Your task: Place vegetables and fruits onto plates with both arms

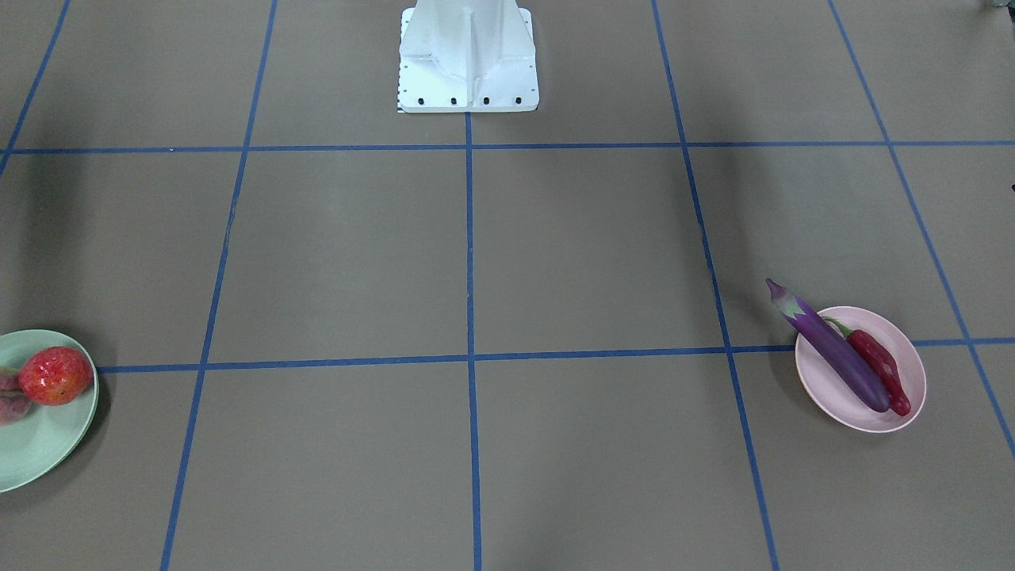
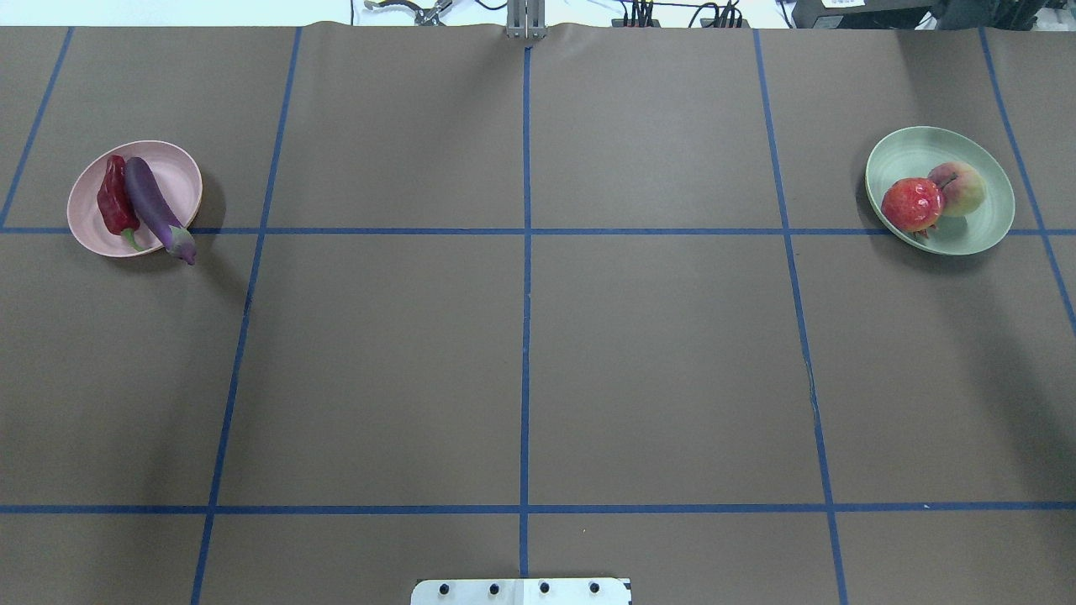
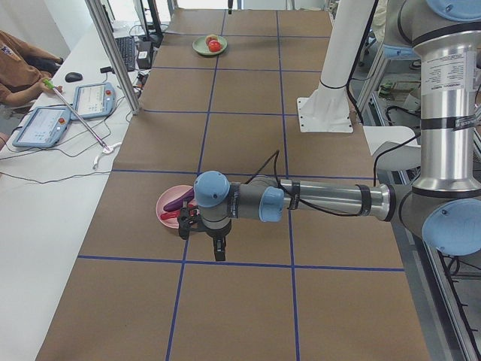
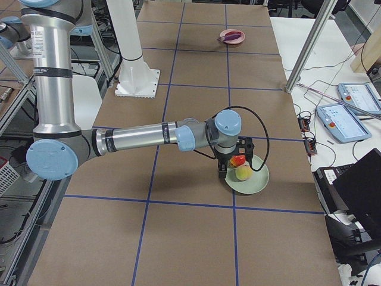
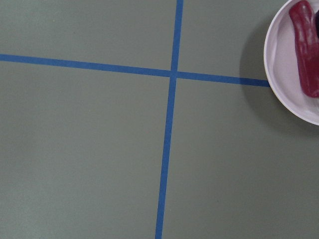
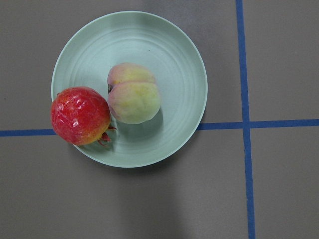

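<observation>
The purple eggplant (image 1: 833, 349) and the red chili pepper (image 1: 876, 361) lie side by side on the pink plate (image 2: 172, 168); the eggplant's cap hangs over the rim. The peach (image 6: 133, 93) and the pomegranate (image 6: 79, 115) sit touching on the mint green plate (image 6: 174, 59). My left gripper (image 3: 201, 239) hangs beside the pink plate (image 3: 165, 207), seen only in the exterior left view. My right gripper (image 4: 233, 165) hovers above the green plate (image 4: 253, 182), seen only in the exterior right and left views. Both are open.
The white base block (image 1: 468, 63) stands at the robot's edge of the brown table, which is marked with blue tape lines. Aluminium posts (image 3: 113, 53) and operator desks with tablets (image 4: 342, 122) border the far side.
</observation>
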### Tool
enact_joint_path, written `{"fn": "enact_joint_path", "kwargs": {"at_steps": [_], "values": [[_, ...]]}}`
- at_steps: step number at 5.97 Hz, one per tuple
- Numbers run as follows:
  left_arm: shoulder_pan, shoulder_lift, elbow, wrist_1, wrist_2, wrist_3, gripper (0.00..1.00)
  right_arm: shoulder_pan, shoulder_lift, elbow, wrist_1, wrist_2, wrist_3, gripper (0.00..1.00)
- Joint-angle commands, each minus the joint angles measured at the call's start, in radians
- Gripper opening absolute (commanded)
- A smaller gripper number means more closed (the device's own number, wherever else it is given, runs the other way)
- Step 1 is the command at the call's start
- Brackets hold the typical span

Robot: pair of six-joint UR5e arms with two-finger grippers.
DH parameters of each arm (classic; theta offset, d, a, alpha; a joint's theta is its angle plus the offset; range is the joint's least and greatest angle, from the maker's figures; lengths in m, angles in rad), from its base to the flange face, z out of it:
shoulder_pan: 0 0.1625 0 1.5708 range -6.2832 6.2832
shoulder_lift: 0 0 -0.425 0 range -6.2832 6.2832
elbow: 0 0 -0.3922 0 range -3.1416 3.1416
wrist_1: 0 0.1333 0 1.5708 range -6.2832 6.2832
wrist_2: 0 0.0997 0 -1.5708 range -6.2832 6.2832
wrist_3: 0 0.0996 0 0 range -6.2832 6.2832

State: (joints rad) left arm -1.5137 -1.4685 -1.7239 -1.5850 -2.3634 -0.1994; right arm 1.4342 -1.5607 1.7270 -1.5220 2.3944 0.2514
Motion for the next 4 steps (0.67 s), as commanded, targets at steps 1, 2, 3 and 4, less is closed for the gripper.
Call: {"fn": "enact_joint_path", "kwargs": {"at_steps": [1,2,3,4], "values": [[0.003,-0.003,0.001,0.016,0.027,0.014,1.0,0.026,0.013,0.02,-0.175,-0.001,-0.195,1.0],[0.003,-0.022,0.0,0.052,0.024,0.012,1.0,0.032,0.007,0.031,-0.182,-0.006,-0.201,1.0],[0.001,-0.039,-0.002,0.095,0.026,0.014,1.0,0.034,0.002,0.037,-0.182,-0.004,-0.201,1.0],[0.001,-0.035,-0.003,0.089,0.026,0.015,1.0,0.032,0.005,0.048,-0.185,-0.006,-0.201,1.0]]}}
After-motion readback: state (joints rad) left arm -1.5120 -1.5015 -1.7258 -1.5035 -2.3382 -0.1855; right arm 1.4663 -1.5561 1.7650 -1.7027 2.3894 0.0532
